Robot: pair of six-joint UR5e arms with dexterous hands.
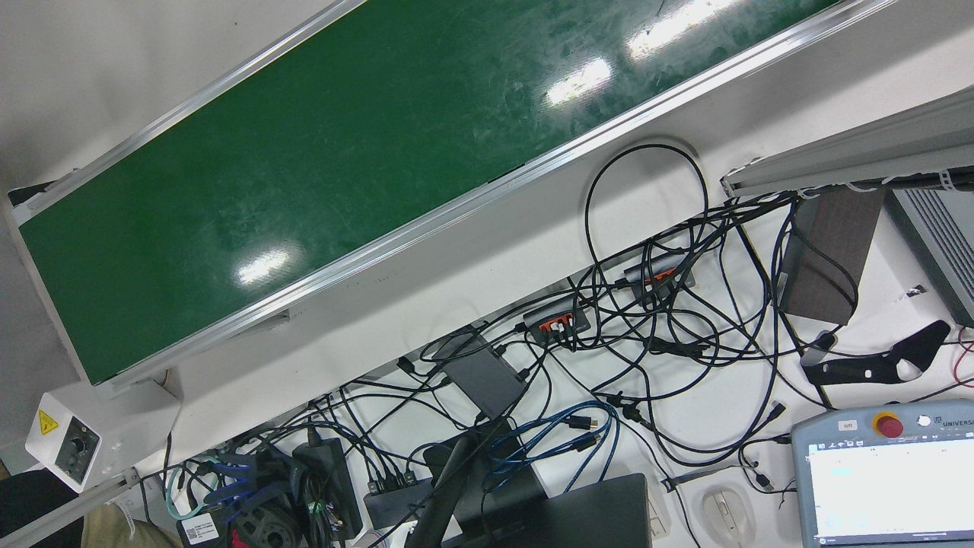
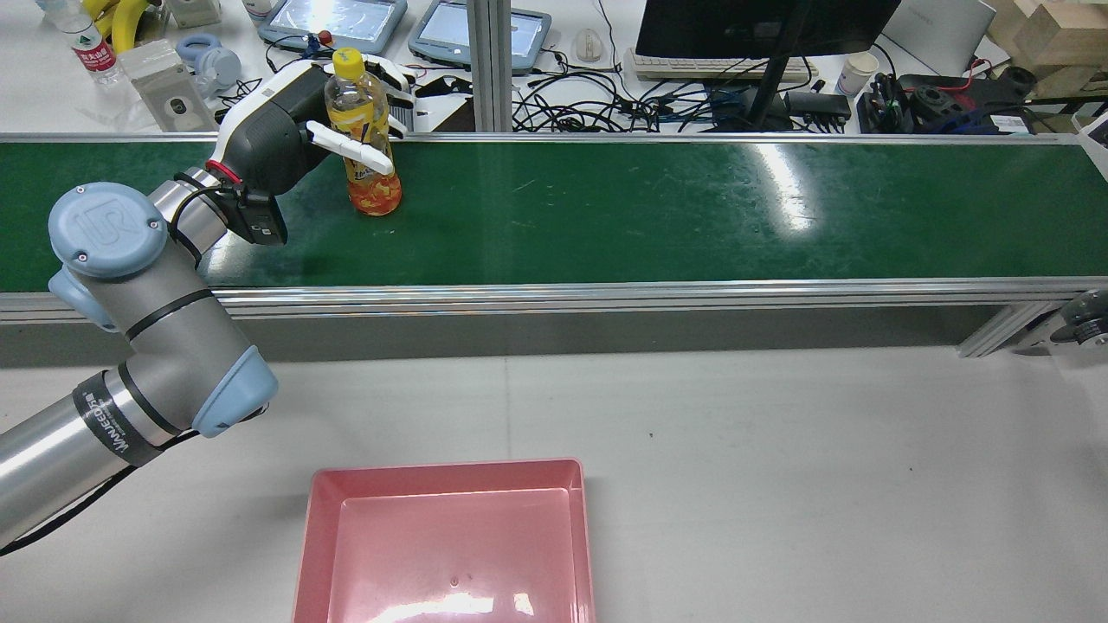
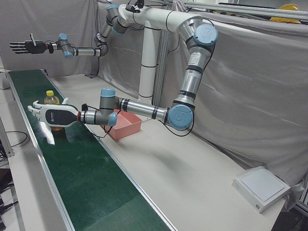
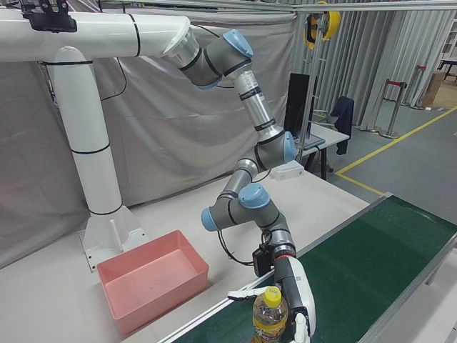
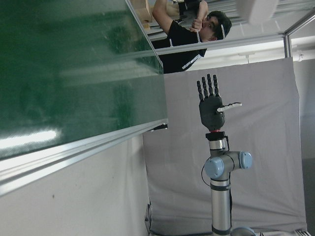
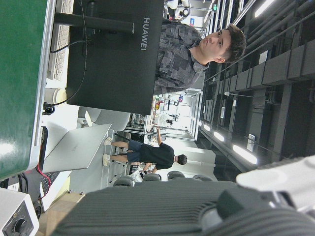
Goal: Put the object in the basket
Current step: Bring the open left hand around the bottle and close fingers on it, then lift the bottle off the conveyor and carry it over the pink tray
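Note:
A clear bottle of yellow-orange drink with a yellow cap stands upright on the green conveyor belt. My left hand, white and black, is at the bottle with its fingers spread. The thumb crosses in front of the bottle and the other fingers reach behind it, uncurled. The hand and bottle also show in the left-front view, and the hand and bottle in the right-front view. The pink basket sits empty on the grey table near the robot. My right hand, black, is raised high, open and empty.
Beyond the belt is a desk with a monitor, tangled cables and teach pendants. An aluminium post stands just behind the belt. A white box lies at the table's far corner. The basket lies beside the left arm's forearm.

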